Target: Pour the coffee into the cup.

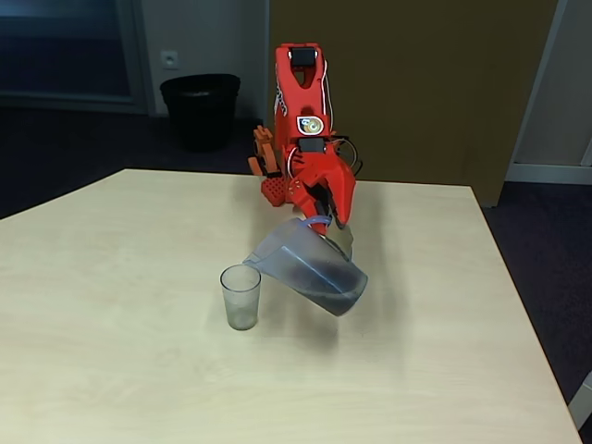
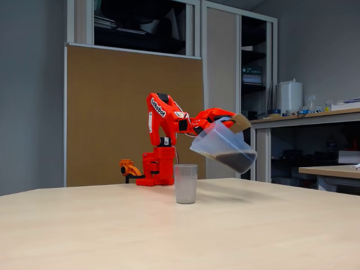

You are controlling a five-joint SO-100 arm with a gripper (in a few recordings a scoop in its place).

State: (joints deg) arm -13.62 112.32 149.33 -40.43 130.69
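A small clear tapered cup [image 1: 240,297] [image 2: 185,183] stands upright on the light wooden table [image 1: 111,370]. My red gripper [image 1: 326,219] [image 2: 225,119] is shut on the handle of a bluish translucent jug [image 1: 310,268] [image 2: 222,147], held in the air and tilted. In one fixed view the jug's spout points left toward the cup, just above and right of its rim. Dark coffee [image 1: 338,277] [image 2: 235,159] lies pooled in the jug's lower part. No liquid shows in the cup.
The arm's red base [image 2: 157,169] stands at the table's far edge, with an orange clamp [image 2: 128,168] beside it. A black waste bin [image 1: 200,109] sits on the floor behind the table. Desks and shelves [image 2: 298,121] stand off to the right.
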